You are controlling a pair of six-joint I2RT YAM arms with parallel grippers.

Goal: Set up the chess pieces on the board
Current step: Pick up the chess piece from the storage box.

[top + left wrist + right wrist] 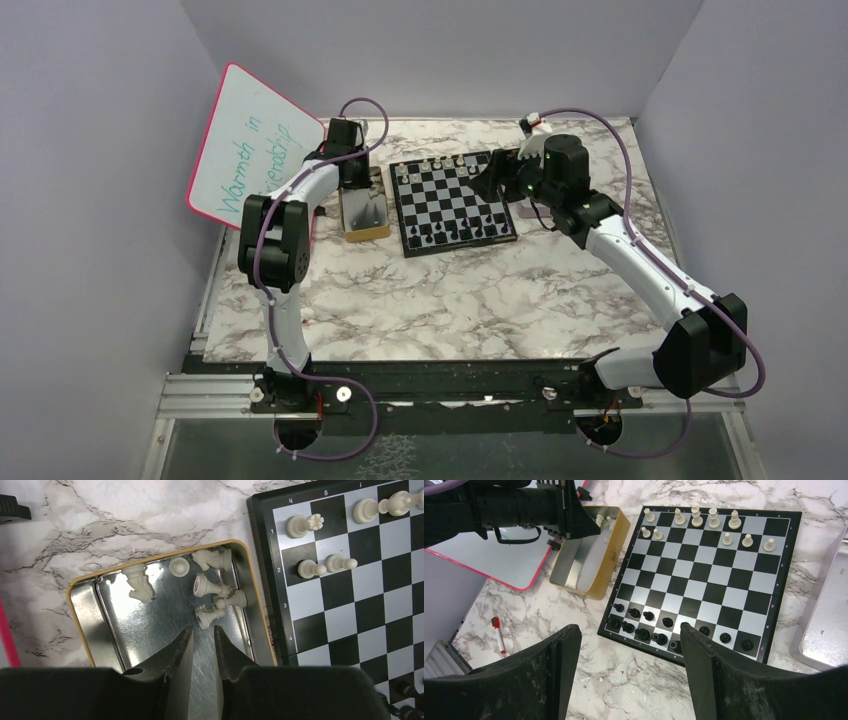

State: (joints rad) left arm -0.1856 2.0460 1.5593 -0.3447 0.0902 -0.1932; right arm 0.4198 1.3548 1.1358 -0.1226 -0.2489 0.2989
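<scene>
The board lies on the marble table. Pale chess pieces stand on its far rows and black ones on its near rows. Several more pale pieces lie tumbled in a gold-rimmed metal tin left of the board. My left gripper hangs over the tin with its jaws only a narrow slit apart and nothing between them. A lying pawn sits just beyond its tips. My right gripper is wide open and empty, above the table by the board's black side.
A pink-edged whiteboard leans at the left wall behind the tin. A red-capped marker lies on the table. A shiny metal tray sits right of the board. The left arm reaches over the tin.
</scene>
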